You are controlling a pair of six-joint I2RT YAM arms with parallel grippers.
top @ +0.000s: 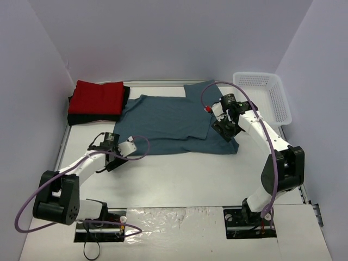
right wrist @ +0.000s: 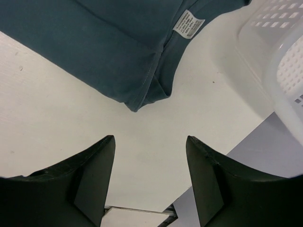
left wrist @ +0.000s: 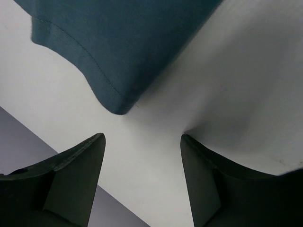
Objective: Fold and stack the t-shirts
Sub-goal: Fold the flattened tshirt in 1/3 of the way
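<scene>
Black t-shirt (top: 93, 118) mostly under red t-shirt (top: 98, 97), label (right wrist: 188, 23) unreadable

Teal t-shirt (top: 163, 122): spread flat at centre, its right part folded over. Red t-shirt (top: 98, 98): folded, stacked on the folded black t-shirt (top: 87, 119), far left.

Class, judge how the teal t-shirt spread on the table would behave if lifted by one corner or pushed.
The teal t-shirt would probably droop: it lies flat with wavy hems, so it looks floppy. Likely light for its spread, being thin cloth. Pushed, it would probably bunch rather than slide whole; one corner is already crumpled on the table.
</scene>
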